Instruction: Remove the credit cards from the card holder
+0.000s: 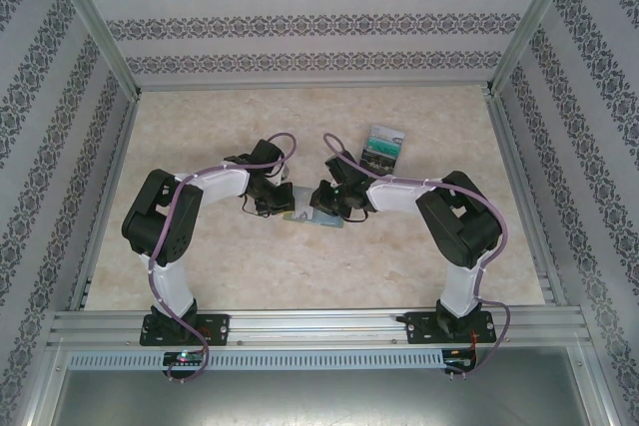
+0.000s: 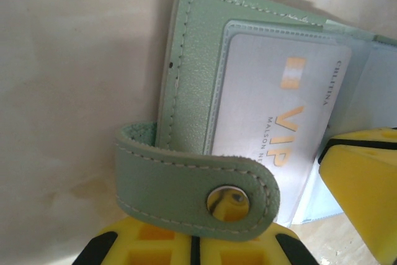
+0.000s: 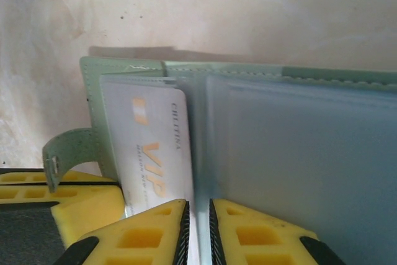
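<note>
A VIP card (image 3: 152, 153) sat in the open holder's (image 2: 192, 72) clear sleeve (image 3: 279, 153) on the counter (image 1: 300, 266); other cards (image 1: 384, 145) lay loose well beyond; the right hand (image 3: 198, 234) was still part open around the sleeve edge at that card's corner; the left hand (image 2: 195, 249) was clenched at the strap (image 2: 180, 184); extraction seemed underway, calling next for a pinch and a straight pull along the sleeve

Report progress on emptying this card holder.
Done: two printed cards lie out on the table. In hand: left gripper closed at the strap of the green card holder; right gripper part open around the lower edge of the silver VIP card. Left: that card is not yet out of its sleeve.
</note>
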### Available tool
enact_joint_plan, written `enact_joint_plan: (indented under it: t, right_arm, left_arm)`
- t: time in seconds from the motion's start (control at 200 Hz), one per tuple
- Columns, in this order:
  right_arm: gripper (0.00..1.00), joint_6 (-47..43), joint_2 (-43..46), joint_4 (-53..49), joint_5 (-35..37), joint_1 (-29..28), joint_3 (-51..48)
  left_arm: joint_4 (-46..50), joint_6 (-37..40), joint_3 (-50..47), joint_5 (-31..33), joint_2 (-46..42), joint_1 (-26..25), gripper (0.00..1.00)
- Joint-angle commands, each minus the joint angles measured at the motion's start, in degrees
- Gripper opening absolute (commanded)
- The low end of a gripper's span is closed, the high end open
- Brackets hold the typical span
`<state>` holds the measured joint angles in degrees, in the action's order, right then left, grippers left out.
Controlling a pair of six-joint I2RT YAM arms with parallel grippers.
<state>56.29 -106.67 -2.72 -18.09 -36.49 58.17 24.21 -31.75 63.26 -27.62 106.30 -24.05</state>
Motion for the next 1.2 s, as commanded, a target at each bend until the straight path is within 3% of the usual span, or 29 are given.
enact_joint_plan:
  t: [0.0,0.51,0.625,0.734,1.194]
  right_arm:
    - [0.18,0.5,0.4,0.4,0.1,0.2,-1.1]
    - [0.18,0.5,-2.8,1.9,-3.1,-0.5,0.5]
    - [0.14,0.7,-2.8,2.5,-3.5,-0.6,0.5]
    - [0.00,0.7,-2.0,2.4,-2.9,-0.6,0.2]
    - [0.00,-1.1,4.1,0.3,-0.5,2.2,-3.6]
  left_arm:
    - [1.7,0.5,0.6,1.2,1.4,-0.6,0.00]
    - [1.3,0.4,0.3,0.4,1.3,-0.6,0.00]
    - [1.1,0.3,0.4,0.2,1.3,-0.6,0.00]
    - [1.3,0.4,0.3,0.5,1.3,-0.7,0.00]
    - [2.9,-0.2,0.2,3.9,1.1,-0.4,0.00]
